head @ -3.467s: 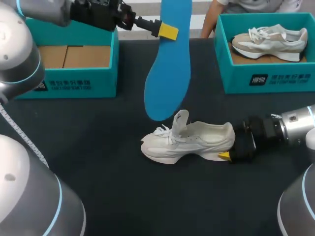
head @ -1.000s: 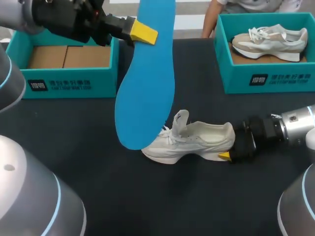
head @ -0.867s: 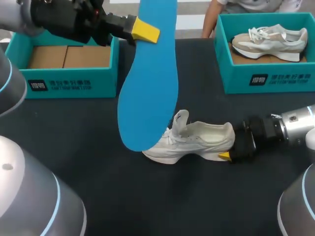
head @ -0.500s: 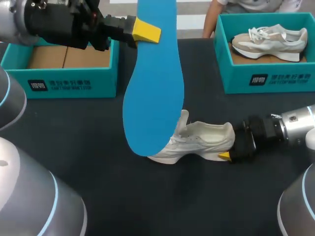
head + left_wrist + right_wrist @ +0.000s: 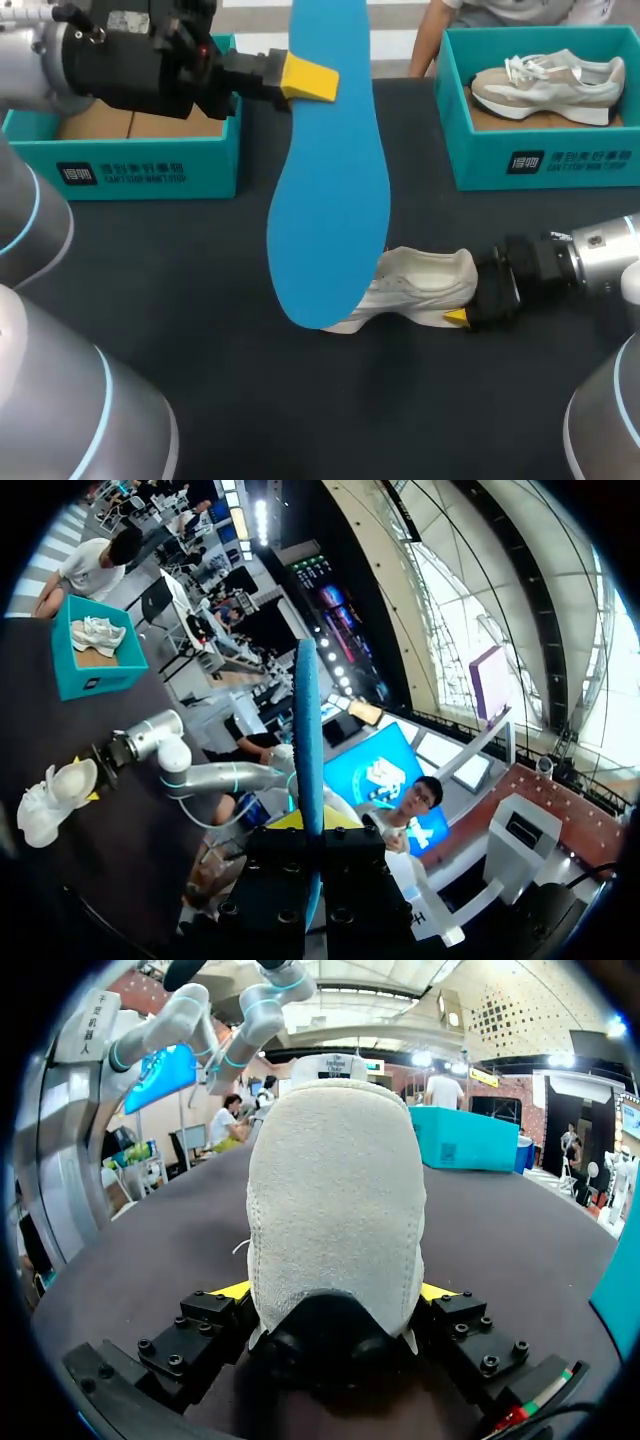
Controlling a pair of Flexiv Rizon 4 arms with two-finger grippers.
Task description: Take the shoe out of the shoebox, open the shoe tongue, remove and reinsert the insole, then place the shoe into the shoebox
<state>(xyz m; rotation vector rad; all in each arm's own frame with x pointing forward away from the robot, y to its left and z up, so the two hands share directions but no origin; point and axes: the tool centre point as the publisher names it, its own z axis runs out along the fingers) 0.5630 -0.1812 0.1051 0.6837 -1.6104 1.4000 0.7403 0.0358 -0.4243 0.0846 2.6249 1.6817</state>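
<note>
Dark tabletop (image 5: pixel 150 320), teal shoebox (image 5: pixel 140 170) at upper left of the head view with only its cardboard floor showing. A second box (image 5: pixel 540 165) at upper right holds another shoe (image 5: pixel 545 85).

Change: over the last few seconds the blue insole (image 5: pixel 330 180) drifts left and rises, then swings back toward frame centre. Its lower tip now overlaps the toe and laces of the white shoe (image 5: pixel 430 285) in the head view. Touching or merely in front, cannot tell. The left arm has come further into the frame from upper left.

Left gripper (image 5: pixel 318 80): clamped on the insole near its upper end. In the wrist view the insole stands edge-on between the fingers.

Right gripper (image 5: pixel 466 300): pinching the shoe's heel from both sides, position unchanged. The shoe rests on its sole at frame centre.

Judgement: the insole is out and reinsertion is beginning. The tip must still find the shoe opening behind the raised tongue.
</note>
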